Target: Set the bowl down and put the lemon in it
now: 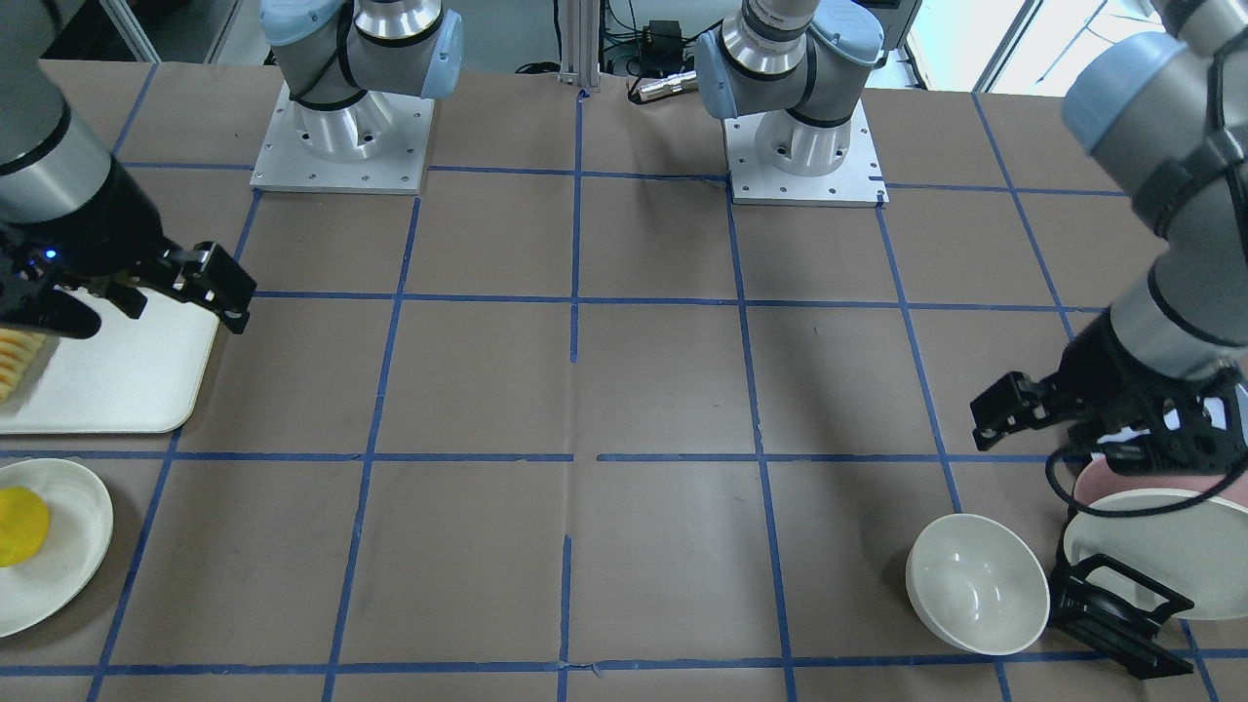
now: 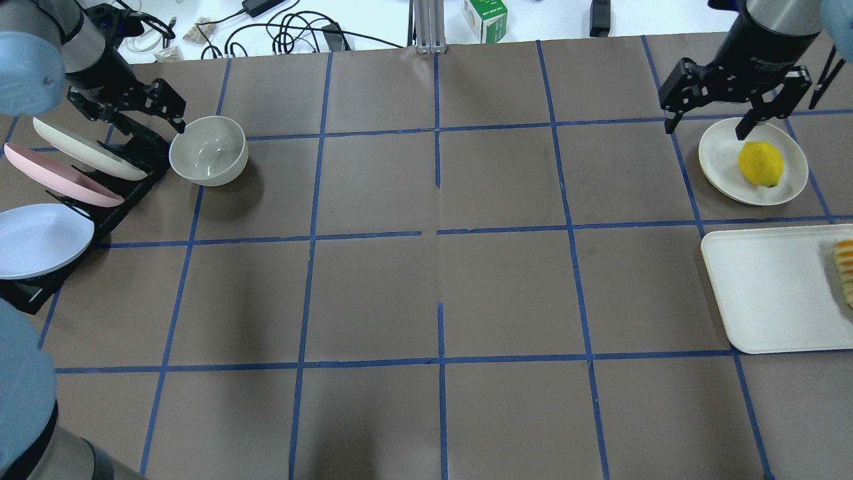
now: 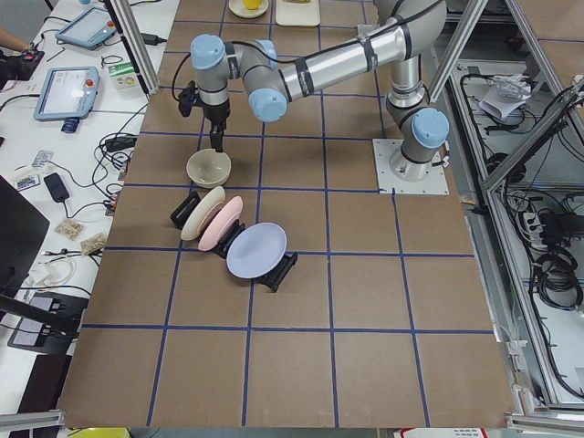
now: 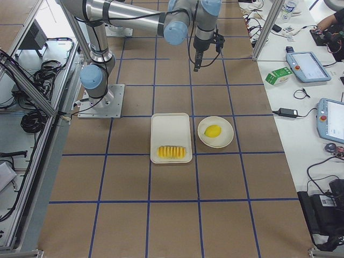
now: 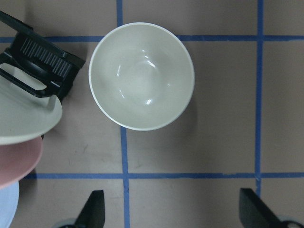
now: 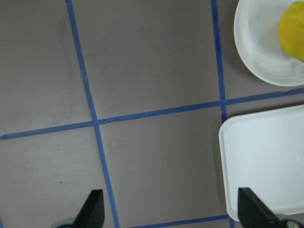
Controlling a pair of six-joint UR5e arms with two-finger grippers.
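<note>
The cream-white bowl (image 2: pixel 208 150) stands upright and empty on the table next to the plate rack; it also shows in the front view (image 1: pixel 977 583) and the left wrist view (image 5: pixel 141 76). My left gripper (image 2: pixel 126 110) hovers open above the table beside the bowl, touching nothing; its fingertips (image 5: pixel 92 211) frame bare table short of the bowl. The yellow lemon (image 2: pixel 760 163) lies on a small cream plate (image 2: pixel 720 153) at the far right. My right gripper (image 2: pixel 708 127) is open and empty, raised above bare table inward of that plate. The lemon (image 6: pixel 292 28) sits at the corner of the right wrist view.
A black rack (image 2: pixel 133 143) holds a cream plate (image 2: pixel 86 150), a pink plate (image 2: pixel 53 177) and a pale blue plate (image 2: pixel 40 237) left of the bowl. A cream tray (image 2: pixel 766 293) with sliced yellow-orange food (image 2: pixel 845 267) lies near the lemon's plate.
</note>
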